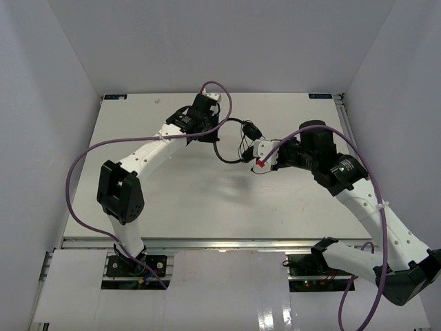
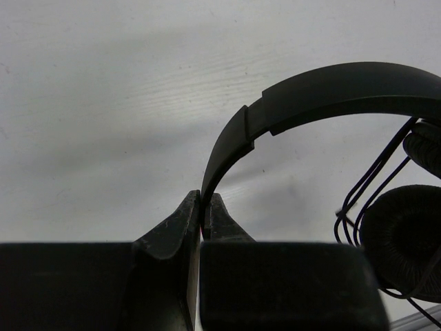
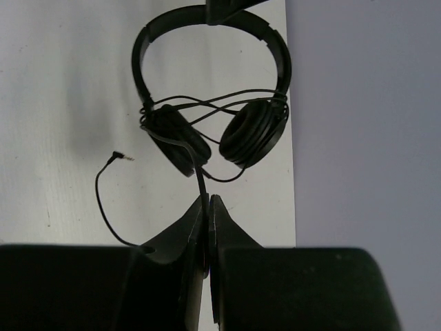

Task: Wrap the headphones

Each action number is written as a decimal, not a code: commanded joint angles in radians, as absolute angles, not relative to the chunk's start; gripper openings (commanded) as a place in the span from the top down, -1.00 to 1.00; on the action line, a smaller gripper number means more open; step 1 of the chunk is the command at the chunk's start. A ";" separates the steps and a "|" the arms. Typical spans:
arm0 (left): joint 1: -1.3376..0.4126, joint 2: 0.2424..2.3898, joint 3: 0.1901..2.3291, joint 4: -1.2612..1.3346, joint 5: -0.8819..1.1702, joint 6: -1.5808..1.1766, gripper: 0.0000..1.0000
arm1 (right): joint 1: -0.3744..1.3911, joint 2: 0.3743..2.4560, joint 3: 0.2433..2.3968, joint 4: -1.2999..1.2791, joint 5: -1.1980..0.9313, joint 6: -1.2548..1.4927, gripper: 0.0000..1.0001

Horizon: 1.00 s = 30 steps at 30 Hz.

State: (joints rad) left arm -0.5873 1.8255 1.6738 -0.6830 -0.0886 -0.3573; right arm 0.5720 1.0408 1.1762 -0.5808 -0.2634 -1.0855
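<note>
The black headphones (image 3: 251, 134) hang in the air between my two grippers, above the far middle of the white table (image 1: 207, 200). My left gripper (image 2: 204, 200) is shut on the middle of the thin headband (image 2: 331, 86). My right gripper (image 3: 209, 200) is shut on the cord just below the left earcup (image 3: 179, 138). Cord turns (image 3: 207, 103) cross between the two earcups. The loose end curves left to the plug (image 3: 122, 158), which hangs free. In the top view the headphones (image 1: 251, 129) sit between the left gripper (image 1: 213, 134) and the right gripper (image 1: 252, 147).
Thick purple robot cables (image 1: 89, 148) loop over the left arm and along the right arm (image 1: 365, 165). Blue-grey walls (image 1: 41, 103) enclose the table on three sides. The table's right edge (image 3: 291, 172) lies close beside the headphones in the right wrist view.
</note>
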 commanded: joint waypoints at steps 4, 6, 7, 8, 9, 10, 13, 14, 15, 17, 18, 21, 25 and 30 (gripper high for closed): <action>-0.663 1.803 1.597 -0.590 -0.013 -0.349 1.00 | 0.574 1.092 1.257 -0.465 -0.213 -1.049 0.85; -0.673 1.803 1.578 -0.582 -0.009 -0.345 1.00 | 0.571 1.099 1.265 -0.458 -0.205 -1.048 0.85; -0.680 1.802 1.566 -0.581 -0.009 -0.343 1.00 | 0.569 1.103 1.263 -0.453 -0.196 -1.050 0.85; -0.684 1.799 1.557 -0.577 -0.009 -0.342 1.00 | 0.568 1.104 1.259 -0.447 -0.182 -1.056 0.85; -0.686 1.796 1.549 -0.574 -0.009 -0.339 1.00 | 0.567 1.104 1.253 -0.439 -0.167 -1.060 0.85; -0.688 1.793 1.541 -0.573 -0.009 -0.336 1.00 | 0.566 1.104 1.244 -0.431 -0.152 -1.065 0.85; -0.690 1.773 1.515 -0.569 -0.004 -0.320 1.00 | 0.560 1.103 1.216 -0.395 -0.111 -1.088 0.85; -0.691 1.764 1.510 -0.569 -0.002 -0.313 1.00 | 0.558 1.104 1.209 -0.387 -0.102 -1.096 0.85; -0.692 1.757 1.502 -0.569 -0.002 -0.301 1.00 | 0.557 1.107 1.197 -0.383 -0.093 -1.102 0.85; -0.693 1.748 1.487 -0.569 -0.002 -0.277 1.00 | 0.555 1.112 1.185 -0.373 -0.086 -1.107 0.85; -0.693 1.737 1.483 -0.570 -0.002 -0.268 1.00 | 0.555 1.113 1.182 -0.367 -0.084 -1.111 0.85; -0.694 1.709 1.455 -0.569 0.037 -0.242 1.00 | 0.554 1.128 1.175 -0.361 -0.093 -1.111 0.84; -0.697 1.674 1.428 -0.561 0.078 -0.221 1.00 | 0.547 1.154 1.170 -0.354 -0.128 -1.068 0.83; -0.710 1.626 1.400 -0.551 0.112 -0.197 1.00 | 0.519 1.195 1.163 -0.350 -0.212 -1.000 0.82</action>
State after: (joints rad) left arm -0.6941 1.7351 1.4143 -0.5863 0.0493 -0.2334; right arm 0.5422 1.1737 1.1656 -0.4189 -0.1450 -1.0658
